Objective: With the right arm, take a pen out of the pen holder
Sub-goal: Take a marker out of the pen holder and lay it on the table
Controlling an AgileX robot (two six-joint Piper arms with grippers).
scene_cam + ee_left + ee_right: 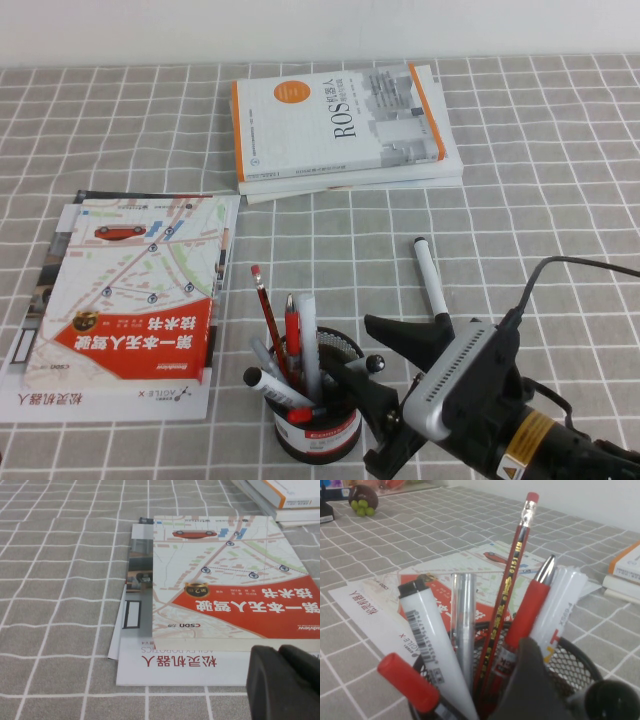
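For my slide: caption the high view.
Open right end effector beside the mesh pen holder; a marker lies on the checked cloth; left end effector off-frame.

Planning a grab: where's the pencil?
High view, near edge: pencil in the pen holder, left of the red pen. Right gripper beside it; left gripper off-frame.

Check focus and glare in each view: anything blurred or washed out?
High view: evenly lit, soft shadows; right gripper open beside the pen holder. Left wrist view: left gripper a blurred dark mass near the red book. Right wrist view: pencil sharp, nearest finger out of focus.
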